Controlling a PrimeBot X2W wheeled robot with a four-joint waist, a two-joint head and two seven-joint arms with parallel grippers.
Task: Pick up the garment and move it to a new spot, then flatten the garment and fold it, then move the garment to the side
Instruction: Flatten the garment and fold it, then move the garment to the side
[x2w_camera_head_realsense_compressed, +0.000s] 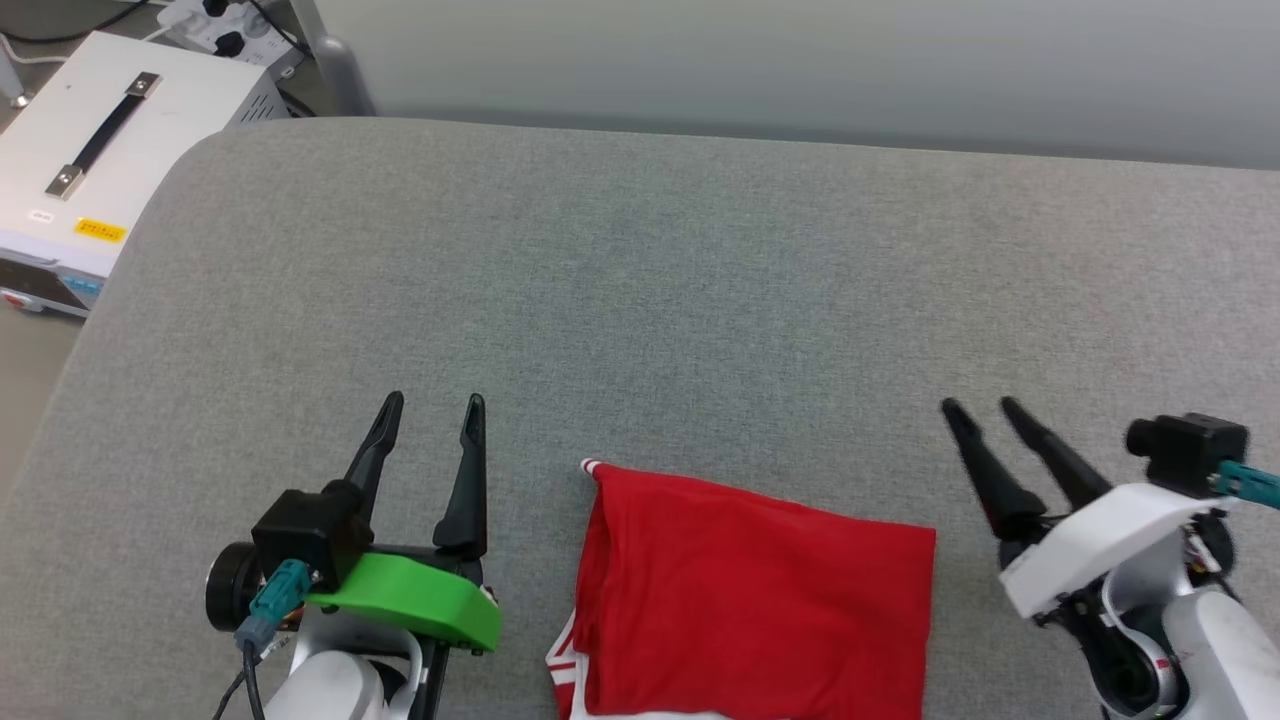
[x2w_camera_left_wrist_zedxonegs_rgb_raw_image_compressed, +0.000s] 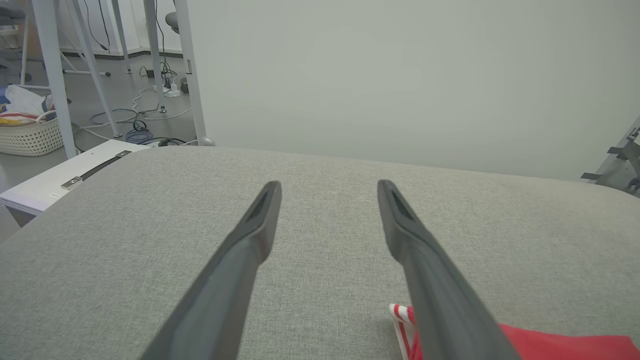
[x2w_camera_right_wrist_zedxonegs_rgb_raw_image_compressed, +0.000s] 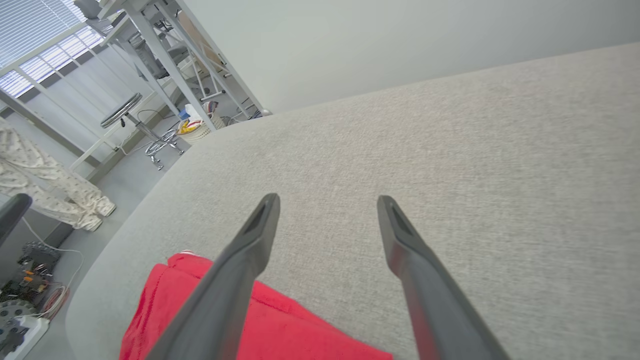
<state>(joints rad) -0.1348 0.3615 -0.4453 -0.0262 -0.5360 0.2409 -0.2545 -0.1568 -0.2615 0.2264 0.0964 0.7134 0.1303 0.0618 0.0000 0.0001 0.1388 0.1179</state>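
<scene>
Since the garment (x2w_camera_head_realsense_compressed: 760, 590) already lies folded into a compact red rectangle at the near edge of the grey table (x2w_camera_head_realsense_compressed: 640, 250), the step in hand is probably the last one: shifting it to the side. It sits between the two arms. The left pincer (x2w_camera_head_realsense_compressed: 435, 400) stands just to its left, jaws spread and empty. The right pincer (x2w_camera_head_realsense_compressed: 978, 404) stands just to its right, also spread, with nothing between its fingers. Neither touches the cloth.

To do this well, each pincer should come down on its own short edge and bite through every layer, not the top sheet alone. The left edge looks the looser one, with the layers bunched and striped trim (x2w_camera_head_realsense_compressed: 562, 672) poking out at the near corner, so it needs the deeper hold. Both arms should then rise a little and travel together at one pace, keeping the cloth taut enough not to sag open. Dragging it over the woven table top would likely peel the lower layer back.

Counted: one garment, one table, two pincers with two dark fingers each. Off the table's left corner stands one white case (x2w_camera_head_realsense_compressed: 100, 150) with one black handle. The left wrist view shows one pale basket (x2w_camera_left_wrist_zedxonegs_rgb_raw_image_compressed: 30, 137) on the floor.
</scene>
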